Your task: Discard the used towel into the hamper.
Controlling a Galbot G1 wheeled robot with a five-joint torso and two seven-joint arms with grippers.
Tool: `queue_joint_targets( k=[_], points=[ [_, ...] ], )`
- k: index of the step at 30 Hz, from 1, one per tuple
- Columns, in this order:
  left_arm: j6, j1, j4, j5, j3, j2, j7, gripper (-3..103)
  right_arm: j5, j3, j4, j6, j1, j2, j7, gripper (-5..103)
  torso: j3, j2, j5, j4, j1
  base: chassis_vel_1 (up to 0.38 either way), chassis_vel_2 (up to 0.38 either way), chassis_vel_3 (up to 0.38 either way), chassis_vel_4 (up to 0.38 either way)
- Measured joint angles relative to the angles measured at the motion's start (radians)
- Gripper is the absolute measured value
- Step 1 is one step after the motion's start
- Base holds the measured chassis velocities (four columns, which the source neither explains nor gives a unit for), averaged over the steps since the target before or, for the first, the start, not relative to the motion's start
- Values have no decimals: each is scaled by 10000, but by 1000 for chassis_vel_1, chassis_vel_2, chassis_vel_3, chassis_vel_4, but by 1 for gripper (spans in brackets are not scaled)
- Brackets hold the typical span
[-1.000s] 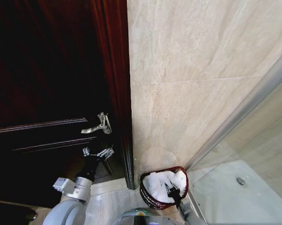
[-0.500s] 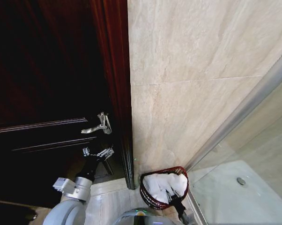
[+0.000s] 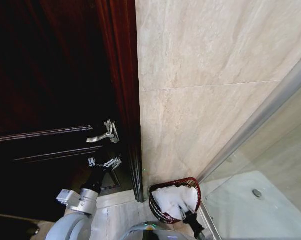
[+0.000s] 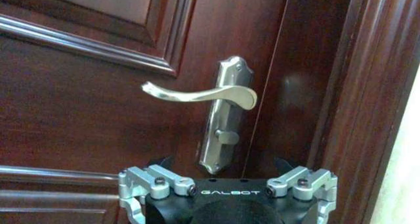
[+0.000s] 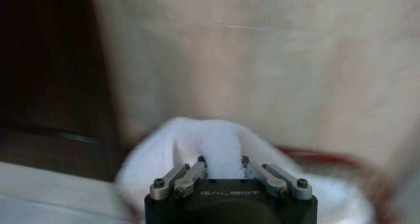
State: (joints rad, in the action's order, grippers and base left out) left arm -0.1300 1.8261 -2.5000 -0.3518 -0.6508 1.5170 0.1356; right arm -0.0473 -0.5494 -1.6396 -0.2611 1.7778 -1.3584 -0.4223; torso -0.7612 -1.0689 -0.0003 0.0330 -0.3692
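The hamper [image 3: 174, 201] stood on the floor in the corner where the tiled wall [image 3: 210, 100] met the glass shower screen [image 3: 270, 165], just beside the dark wooden door frame [image 3: 121, 90]. The white towel [image 3: 174, 198] lay heaped inside the hamper, filling it to the rim. The right gripper [image 3: 183, 213] hung over the near edge of the hamper, low above the towel — in the right wrist view its fingers [image 5: 190, 171] stood narrowly parted with a fold of towel [image 5: 220, 150] between or just past the tips; whether they pinched it I could not tell. Away from the hamper, the left gripper [image 3: 104, 163] was raised before the door — just under the silver lever handle [image 4: 203, 93] — its fingers spread apart and holding nothing
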Motion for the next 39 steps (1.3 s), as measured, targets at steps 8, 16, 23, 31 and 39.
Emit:
queue_joint_targets(
  k=[8, 16, 23, 31, 39],
  points=[
    [0, 0, 0, 0, 1, 2, 0, 100, 2755, -1055, 321, -2041, -50, -49, -229, 18, 0, 0, 4, 0, 0, 0, 0, 0, 0],
    [0, 0, 0, 0, 1, 1, 0, 100, 4484, -580, 828, -2978, -64, -410, 4345, 18, 0, 0, 6, -1, 0, 0, 0, 0, 0],
    [0, 0, 0, 0, 1, 1, 0, 100, 3278, -218, 925, -3629, 29, -471, 4657, 18, 0, 0, 3, -1, 0, 0, 0, 0, 0],
    [0, 0, 0, 0, 1, 1, 0, 100, 1917, 35, 135, -3188, 361, -423, 4300, 18, 0, -1, 0, -1, 0, 0, 0, 0, 0],
    [0, 0, 0, 0, 1, 1, 0, 100, 1844, 58, 73, -3093, 394, -404, 4250, 18, 0, 0, 3, -1, 0, 0, 0, 0, 0]
  ],
)
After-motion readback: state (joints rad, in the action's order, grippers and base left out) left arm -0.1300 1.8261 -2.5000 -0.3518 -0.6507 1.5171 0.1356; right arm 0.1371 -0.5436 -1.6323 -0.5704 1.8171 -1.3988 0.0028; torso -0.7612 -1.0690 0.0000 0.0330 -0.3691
